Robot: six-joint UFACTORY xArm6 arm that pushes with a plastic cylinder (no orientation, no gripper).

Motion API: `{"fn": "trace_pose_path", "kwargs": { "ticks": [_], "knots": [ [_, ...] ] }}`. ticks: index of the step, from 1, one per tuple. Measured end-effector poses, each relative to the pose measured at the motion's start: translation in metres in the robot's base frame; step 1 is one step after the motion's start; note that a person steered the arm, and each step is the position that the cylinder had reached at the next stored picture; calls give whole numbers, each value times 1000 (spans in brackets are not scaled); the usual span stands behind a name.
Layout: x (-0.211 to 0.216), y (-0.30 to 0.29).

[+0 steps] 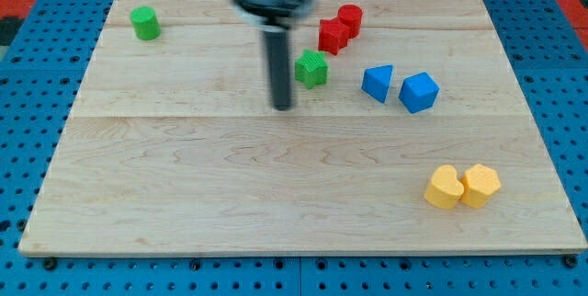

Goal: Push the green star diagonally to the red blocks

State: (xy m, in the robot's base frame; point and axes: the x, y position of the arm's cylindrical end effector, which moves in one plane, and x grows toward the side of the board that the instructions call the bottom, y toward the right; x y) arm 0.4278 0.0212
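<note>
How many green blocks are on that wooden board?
2. A green cylinder sits near the view's top left corner. A green star lies near the middle top, just below-left of the red blocks, with my tip at its lower left. None seem hidden.

My tip [282,107] stands just left and below the green star [311,69]. Beyond the star, the red blocks [339,28] close the upper right. Blue blocks [401,87] obstruct the right. Board [184,195] below the tip lies open.
</note>
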Motion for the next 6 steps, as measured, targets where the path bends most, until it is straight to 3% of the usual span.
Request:
{"fn": "trace_pose_path", "kwargs": {
  "ticks": [1, 2, 4, 5, 6],
  "knots": [
    [-36, 32],
    [-60, 12],
    [-71, -113],
    [-13, -61],
    [-36, 0]
  ]
}}
